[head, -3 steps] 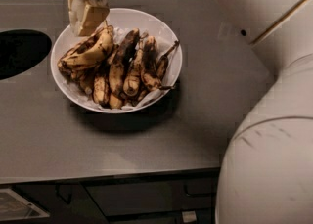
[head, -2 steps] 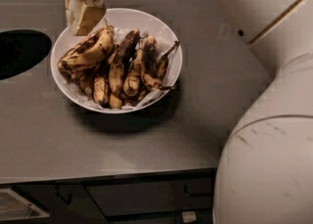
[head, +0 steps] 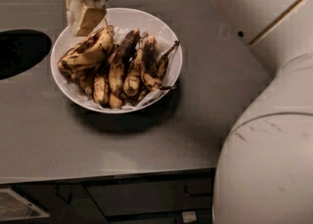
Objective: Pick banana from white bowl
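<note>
1. One long, curved yellow banana with brown-black blotches lay on the left side of the wide, shallow, glossy white bowl, in the upper left of the frame, on top of the pile.
2. Several darker, mostly blackened bananas lay beside it across the middle and right of the bowl, on white paper lining.
3. My cream-coloured gripper hung at the top left of the frame, over the bowl's upper left rim and right at the banana's upper end. It was partly spread, but I could not tell whether it touched the fruit.
4. The bowl stood on a flat grey countertop, with a dark round opening at the left edge.
5. The robot's bulky white arm casing filled the right side.
</note>
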